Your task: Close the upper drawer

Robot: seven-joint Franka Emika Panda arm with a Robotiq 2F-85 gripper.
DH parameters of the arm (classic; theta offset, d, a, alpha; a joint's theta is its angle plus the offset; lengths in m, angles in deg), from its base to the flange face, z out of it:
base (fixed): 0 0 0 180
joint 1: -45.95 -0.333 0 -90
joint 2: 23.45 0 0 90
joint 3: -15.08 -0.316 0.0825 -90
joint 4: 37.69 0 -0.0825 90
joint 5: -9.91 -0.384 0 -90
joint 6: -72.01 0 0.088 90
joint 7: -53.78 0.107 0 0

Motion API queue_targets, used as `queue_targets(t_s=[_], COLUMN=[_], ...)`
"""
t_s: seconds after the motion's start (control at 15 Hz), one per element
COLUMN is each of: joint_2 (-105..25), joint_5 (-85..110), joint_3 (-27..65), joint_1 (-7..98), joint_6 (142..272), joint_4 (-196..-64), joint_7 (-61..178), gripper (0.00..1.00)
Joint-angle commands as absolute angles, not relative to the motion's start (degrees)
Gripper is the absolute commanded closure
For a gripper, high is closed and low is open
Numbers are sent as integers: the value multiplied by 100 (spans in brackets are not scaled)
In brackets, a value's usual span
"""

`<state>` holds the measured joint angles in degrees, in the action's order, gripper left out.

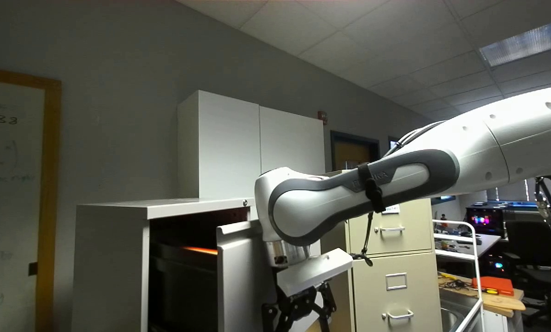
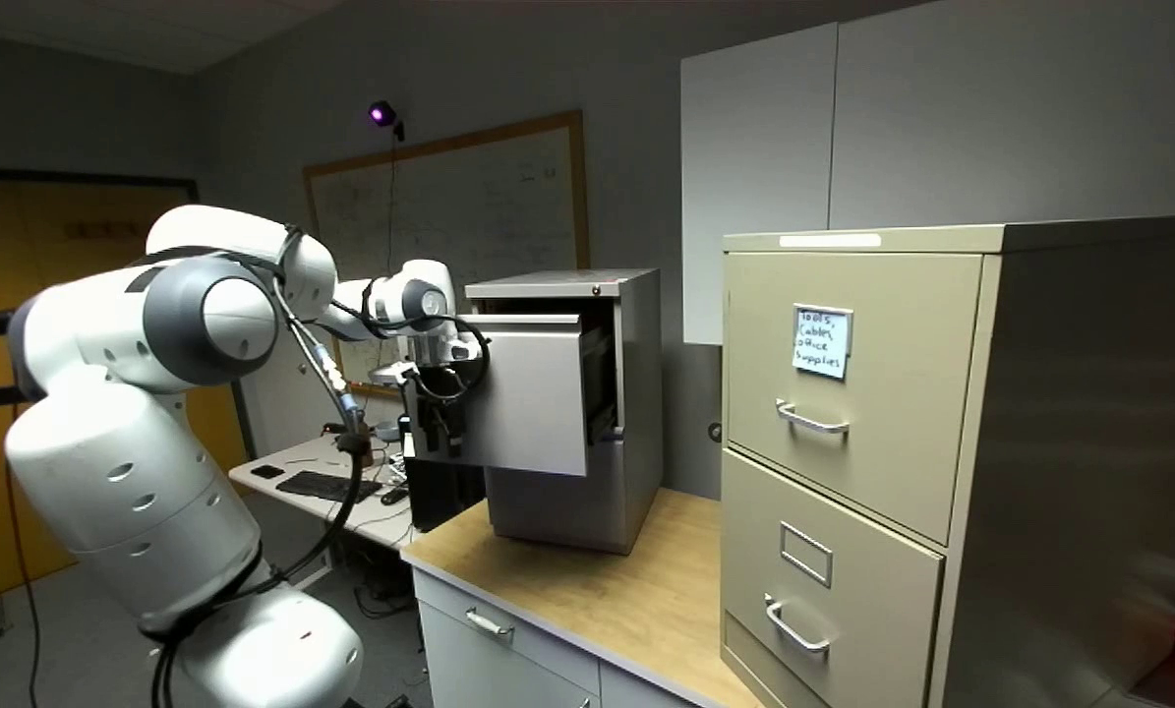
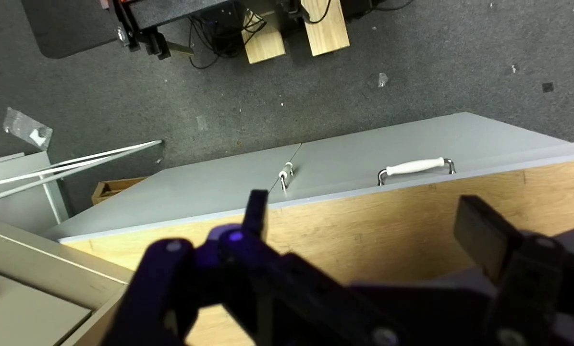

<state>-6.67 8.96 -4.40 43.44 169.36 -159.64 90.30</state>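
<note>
The upper drawer (image 2: 538, 403) of the grey cabinet (image 2: 641, 393) is well open, its front standing out from the cabinet body; the lower drawer (image 2: 558, 506) beneath it is shut. The cabinet stands by the back edge of the wooden-topped table (image 2: 666, 590), toward the end nearest the desk (image 2: 282, 460). In an exterior view an orange strip (image 1: 201, 250) shows behind the open drawer's front.

The gripper (image 3: 366, 216) hangs pointing down above the table, just in front of the drawer front; I cannot tell whether they touch. In the wrist view its fingers (image 3: 481, 235) are spread wide, with the table's bare wood and front edge visible between them. The white robot arm (image 2: 115, 482) leads to it in both exterior views. A white handle (image 3: 414, 166) sticks out below the table's front edge. Toward the table's opposite end rises a beige filing cabinet (image 2: 882, 462), its top drawer labelled.
</note>
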Motion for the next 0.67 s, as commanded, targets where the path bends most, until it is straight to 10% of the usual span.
queue_targets(t_s=[0.0, 0.27, 0.33, 0.6], joint_2=[-657, -598, -566, -451], joint_5=[975, 1021, 1017, 1132], joint_3=[-272, -236, -228, -222], joint_1=[4146, 4113, 4116, 4156], joint_6=[16958, 16998, 17022, 17162], joint_4=[-15954, -15981, -16000, -16020], joint_7=[9120, 9156, 9182, 9356], gripper=[0, 0, 25, 48])
